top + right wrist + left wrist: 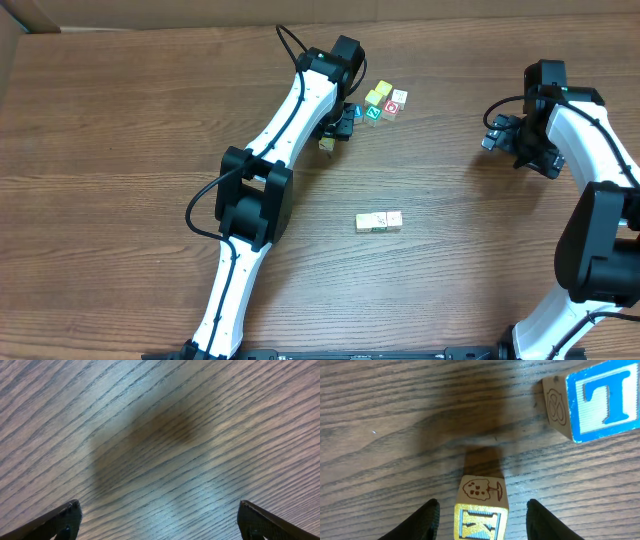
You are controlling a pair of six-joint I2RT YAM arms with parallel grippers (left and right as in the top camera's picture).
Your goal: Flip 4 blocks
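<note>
One yellow-faced block (481, 515), letter K toward the camera and a tree drawing on its cream side, rests on the table between the fingers of my left gripper (483, 503). The jaws are open, with a gap on each side of the block. From overhead that block (326, 145) lies just below the left gripper (334, 133). More blocks sit in a cluster to the right: two yellow ones (380, 93), a teal one (373, 113) and a red one (391, 108). My right gripper (159, 506) hangs wide open over bare wood, far right (493, 134).
A blue-faced T cube (600, 400) lies close by at the left wrist view's upper right, and shows overhead (358, 110) beside the cluster. A white-topped cube (400, 96) borders the cluster. Two cream cubes (379, 221) lie side by side mid-table.
</note>
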